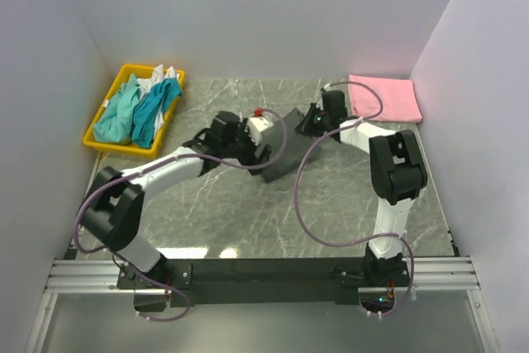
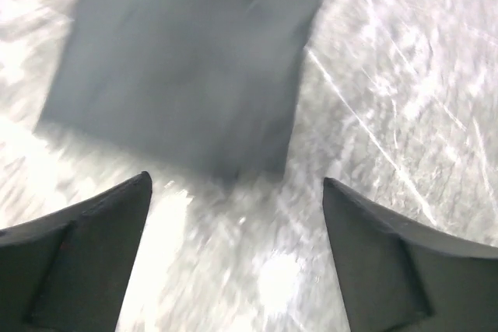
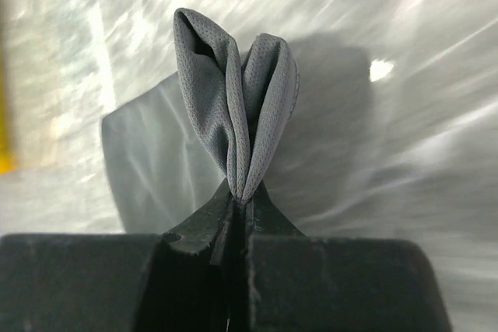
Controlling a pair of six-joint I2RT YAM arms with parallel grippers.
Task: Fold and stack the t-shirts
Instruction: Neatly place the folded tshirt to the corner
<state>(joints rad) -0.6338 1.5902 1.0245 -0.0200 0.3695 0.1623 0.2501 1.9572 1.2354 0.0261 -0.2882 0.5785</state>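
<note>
While it lies at the centre of the grey marble table [image 1: 331, 221], the dark charcoal grey cloth t-shirt [image 2: 187, 60] has a raised pinch of fabric clamped in the right gripper [image 3: 243, 200]. The left gripper [image 2: 237, 219] is spread wide and holds nothing, at the shirt's 9 o'clock side. A folded pink cloth t-shirt [image 1: 384, 97] lies at 2 o'clock. A yellow plastic tray [image 1: 89, 134] of teal and white shirts [image 1: 136, 109] sits at 10 o'clock.

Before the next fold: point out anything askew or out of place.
The grey t-shirt lies crooked mid-table, one edge puckered up in the right hand's pinch. Teal and white shirts sit crumpled in the yellow tray. The pink shirt lies folded flat.
</note>
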